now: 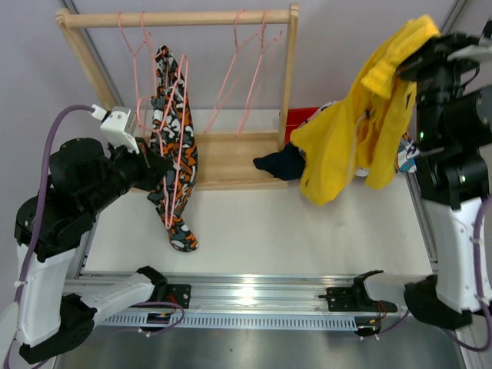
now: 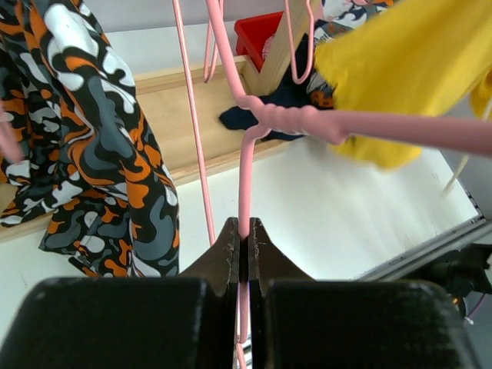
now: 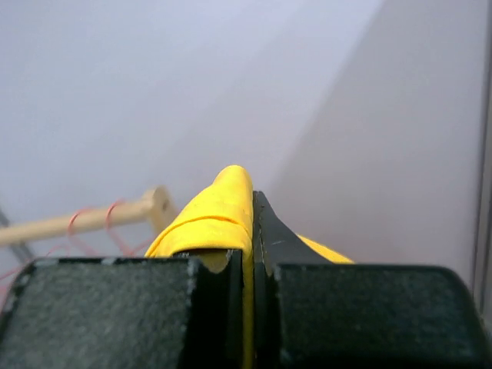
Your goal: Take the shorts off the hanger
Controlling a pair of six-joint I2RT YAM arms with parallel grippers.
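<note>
Right hand (image 1: 421,63) clamps yellow shorts (image 1: 346,142) aloft, far right; left hand (image 2: 244,234) pinches pink hanger (image 2: 246,165) wire beside camouflage shorts (image 1: 175,154), left. Risk: thin wire may slip, hanger swings, fabric snags

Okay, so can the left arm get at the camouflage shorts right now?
Probably not yet: the left gripper is shut on a pink hanger, though the camouflage shorts hang close beside it, nothing between.
</note>
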